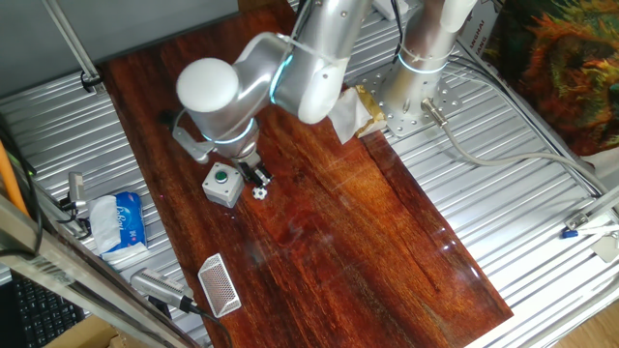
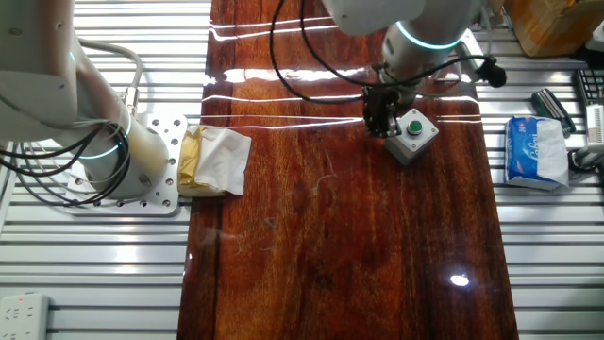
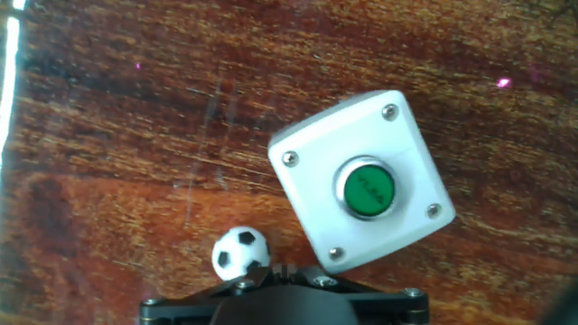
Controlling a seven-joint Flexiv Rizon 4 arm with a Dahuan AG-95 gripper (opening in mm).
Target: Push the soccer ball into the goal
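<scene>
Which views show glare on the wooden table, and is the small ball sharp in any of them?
The other fixed view: bright streaks of glare across the far end of the table, plus a spot near the front. Hand view: the soccer ball is sharp, and a glare strip marks the left edge. One fixed view: only faint sheen.

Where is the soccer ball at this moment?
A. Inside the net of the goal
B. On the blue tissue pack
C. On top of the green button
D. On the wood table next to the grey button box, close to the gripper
D. The soccer ball lies on the wood table beside the button box, just in front of the gripper, while the goal stands far from it near the table edge.
</scene>
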